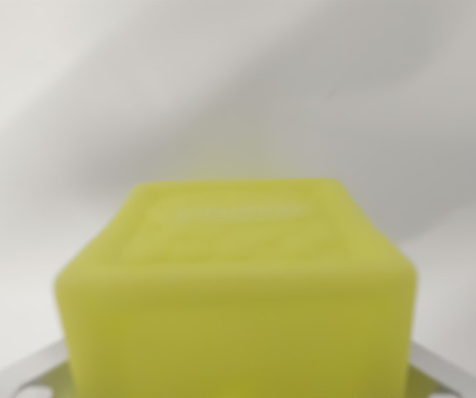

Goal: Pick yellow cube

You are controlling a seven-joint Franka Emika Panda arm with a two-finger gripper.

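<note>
My wrist camera is so close to the yellow cube [236, 286] that everything is soft and out of focus. The cube fills the lower middle of the picture, and its bottom is cut off by the lower edge, so I cannot see what it rests on or whether it is off the worktop at all. Its upper face has a sunken square panel with a raised border, and across the far side of that panel runs a pale band that may be embossed lettering; the blur makes it unreadable, and I can make out no brand or label.

Of my pincer [238, 390] I see only two pale grey metal pieces, one at each bottom corner, running behind the cube's lower sides on the wrist view's left and the wrist view's right. The fingertips are hidden by the cube or cropped away. The cube sits right between those two pieces, straight ahead of me, but I cannot tell whether my pincer is spread, pressed together or pinching it.

Behind the cube is a whitish surface [238, 83] with vague grey shading, too blurred to identify.
</note>
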